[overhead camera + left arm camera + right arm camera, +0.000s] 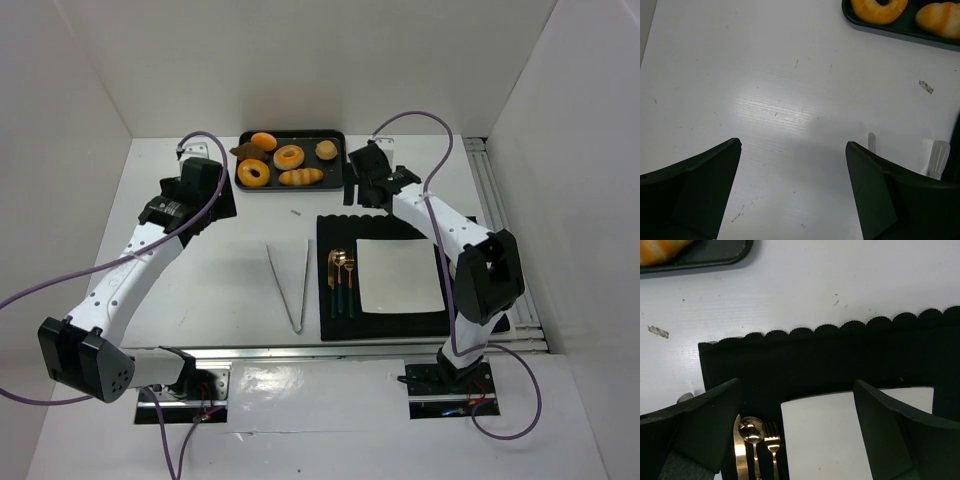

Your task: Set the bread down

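The bread [326, 150] is a small round tan bun lying at the right end of the dark tray [341, 160] at the back of the table. It does not show in either wrist view. My right gripper [362, 188] hovers just right of the tray, over the far edge of the black placemat [335, 228]. In the right wrist view it [797, 430] stands open with nothing between its fingers. My left gripper [222, 200] hangs left of the tray over bare table. In the left wrist view it [792, 190] is open and holds nothing.
The tray also holds an orange bun [264, 141], two ring doughnuts [288, 157], and a ridged loaf [300, 177]. A white square plate [398, 275] and gold cutlery [342, 280] lie on the placemat. White tongs [290, 285] lie mid-table.
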You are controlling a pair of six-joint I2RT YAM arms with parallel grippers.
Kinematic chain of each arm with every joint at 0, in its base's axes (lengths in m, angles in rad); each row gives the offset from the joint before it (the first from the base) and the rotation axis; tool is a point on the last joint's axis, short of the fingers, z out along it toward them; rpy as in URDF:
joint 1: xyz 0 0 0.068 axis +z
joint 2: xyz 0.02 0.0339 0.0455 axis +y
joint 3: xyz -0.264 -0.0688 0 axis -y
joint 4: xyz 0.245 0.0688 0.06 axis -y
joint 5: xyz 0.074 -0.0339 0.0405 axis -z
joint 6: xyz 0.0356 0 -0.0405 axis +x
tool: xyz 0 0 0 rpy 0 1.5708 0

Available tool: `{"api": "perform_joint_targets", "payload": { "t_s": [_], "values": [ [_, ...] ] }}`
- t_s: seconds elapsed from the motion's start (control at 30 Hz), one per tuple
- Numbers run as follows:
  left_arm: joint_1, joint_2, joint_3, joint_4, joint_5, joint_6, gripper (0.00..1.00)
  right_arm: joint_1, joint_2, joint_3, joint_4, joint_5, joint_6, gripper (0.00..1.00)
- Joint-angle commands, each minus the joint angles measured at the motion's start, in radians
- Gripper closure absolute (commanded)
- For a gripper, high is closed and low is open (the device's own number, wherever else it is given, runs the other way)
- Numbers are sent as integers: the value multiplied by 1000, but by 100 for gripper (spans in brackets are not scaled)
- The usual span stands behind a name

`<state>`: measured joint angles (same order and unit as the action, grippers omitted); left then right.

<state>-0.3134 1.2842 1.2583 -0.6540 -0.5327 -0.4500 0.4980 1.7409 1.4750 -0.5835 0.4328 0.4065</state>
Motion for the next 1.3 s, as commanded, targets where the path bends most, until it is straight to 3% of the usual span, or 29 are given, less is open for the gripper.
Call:
{"api": "perform_joint_targets", "payload": {
  "t_s": [0.0, 0.13, 0.3, 0.33, 0.37, 0.4, 0.47, 0.5, 0.53, 0.6, 0.7, 0.83, 1.27],
  "values": [
    [2, -28, 29, -7, 8, -13, 1, 24, -41, -21, 10, 23, 29, 1],
    [2, -51, 29, -7, 8, -13, 1, 59, -44, 13, -24, 23, 43, 1],
    [2, -51, 20, -7, -36, -35, 1, 178, -5, 123, -70, 286, 69, 1],
    [2, -51, 29, -21, -47, -47, 1, 198, -4, 152, -70, 319, 69, 5],
    [2, -51, 29, -21, -47, -58, 1, 215, -4, 153, -27, 342, 60, 16],
    [2, -51, 29, -32, -47, -58, 1, 241, -14, 153, -18, 342, 83, 17],
    [2, -51, 29, -50, -47, -85, 1, 241, -14, 153, -50, 238, 127, 14],
    [2, -51, 29, -61, -62, -85, 1, 232, -23, 143, -50, 36, 127, 12],
    [2, -51, 38, -70, -79, -85, 1, 247, -43, 83, -39, -33, 102, 8],
    [2, -51, 38, -85, -79, -95, 1, 324, -84, -7, 13, -36, 112, 4],
    [11, -51, 47, -85, -70, -84, 1, 532, -155, -123, 37, 32, 196, 1],
    [11, -51, 47, -95, -47, -84, 1, 643, -137, -179, 14, 49, 288, 1],
    [11, -29, 56, -95, -36, -84, 1, 677, 15, -245, 125, -61, 289, 1]
  ]
}}
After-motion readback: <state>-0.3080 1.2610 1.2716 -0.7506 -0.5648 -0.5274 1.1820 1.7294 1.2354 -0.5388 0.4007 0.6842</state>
